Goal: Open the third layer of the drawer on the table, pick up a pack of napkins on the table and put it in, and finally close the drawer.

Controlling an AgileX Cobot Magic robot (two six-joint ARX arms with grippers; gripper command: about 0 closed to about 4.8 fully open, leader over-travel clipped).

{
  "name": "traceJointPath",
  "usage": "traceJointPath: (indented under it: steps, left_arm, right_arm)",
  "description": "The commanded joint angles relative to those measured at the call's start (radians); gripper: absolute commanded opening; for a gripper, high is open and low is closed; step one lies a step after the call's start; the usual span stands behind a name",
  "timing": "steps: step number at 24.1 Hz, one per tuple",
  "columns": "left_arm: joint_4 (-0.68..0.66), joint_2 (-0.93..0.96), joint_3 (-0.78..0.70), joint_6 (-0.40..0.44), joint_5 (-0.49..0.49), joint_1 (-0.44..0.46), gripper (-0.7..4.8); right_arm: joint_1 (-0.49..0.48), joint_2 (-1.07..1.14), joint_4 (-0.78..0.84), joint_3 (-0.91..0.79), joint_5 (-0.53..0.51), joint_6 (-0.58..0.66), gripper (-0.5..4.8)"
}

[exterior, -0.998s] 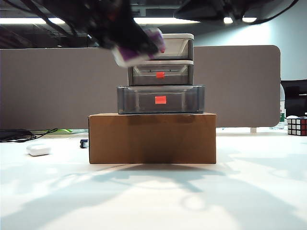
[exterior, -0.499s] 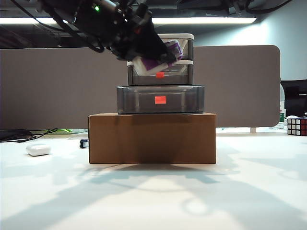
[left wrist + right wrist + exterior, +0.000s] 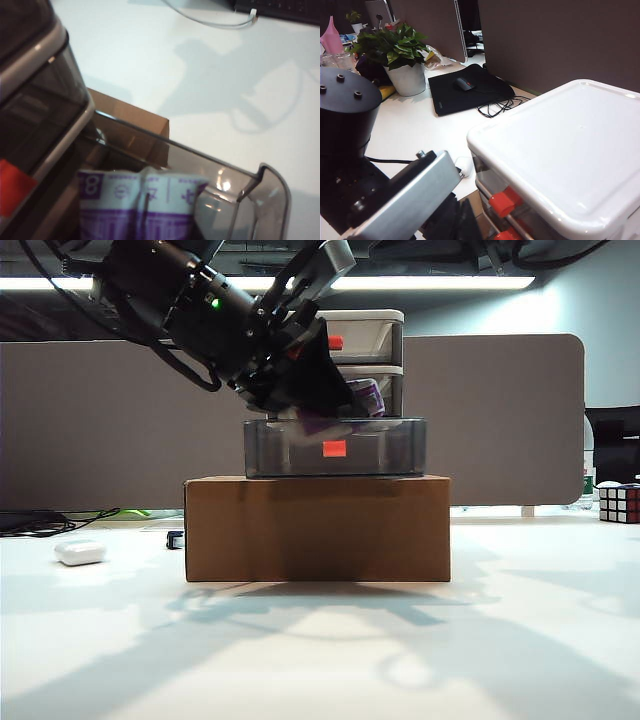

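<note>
The drawer stands on a brown cardboard box on the table. Its third layer, with a red handle, is pulled out towards the camera. My left gripper reaches in from the upper left, shut on the pack of napkins, whose lower end dips below the open layer's rim. The left wrist view shows the purple-and-white pack inside the translucent wall. The right wrist view looks down on the drawer's white top and my left arm. My right gripper is at the top edge of the exterior view.
A small white case lies on the table at the left, with dark cables behind it. A Rubik's cube sits at the far right. A grey partition closes off the back.
My left gripper has carried the pack down and to the right, from in front of the top drawer to the open third layer.
</note>
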Motion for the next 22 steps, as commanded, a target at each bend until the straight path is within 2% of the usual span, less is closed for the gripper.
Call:
traceJointPath:
  steps: [1, 3, 5, 7, 17, 18, 20, 22]
  left_arm:
    - [0.000, 0.000, 0.008, -0.003, -0.006, 0.000, 1.33]
    - [-0.007, 0.000, 0.008, -0.003, -0.006, 0.000, 2.16]
    - [-0.022, 0.000, 0.008, -0.003, -0.006, 0.000, 3.34]
    - [-0.034, 0.000, 0.008, -0.003, -0.011, 0.000, 3.72]
    - [-0.078, -0.045, 0.011, -0.052, -0.008, 0.000, 3.71]
    - [-0.165, -0.092, 0.021, -0.090, -0.006, 0.000, 3.62]
    - [-0.282, -0.147, 0.034, -0.109, -0.005, 0.000, 3.40]
    - [-0.422, -0.222, 0.040, -0.111, 0.019, 0.000, 2.80]
  right_arm:
    - [0.000, -0.005, 0.011, 0.006, -0.001, 0.000, -0.06]
    - [0.000, -0.005, 0.011, 0.006, -0.001, 0.000, -0.06]
    - [0.000, -0.005, 0.011, 0.006, 0.002, 0.000, -0.06]
    - [0.000, -0.005, 0.011, 0.006, 0.002, 0.000, -0.06]
    - [0.000, -0.005, 0.014, 0.006, 0.006, -0.003, -0.06]
    - [0.000, -0.005, 0.022, 0.006, 0.006, -0.004, -0.06]
    - [0.000, -0.004, 0.035, 0.007, 0.005, -0.008, -0.06]
    - [0.000, -0.003, 0.048, 0.008, 0.006, -0.021, -0.06]
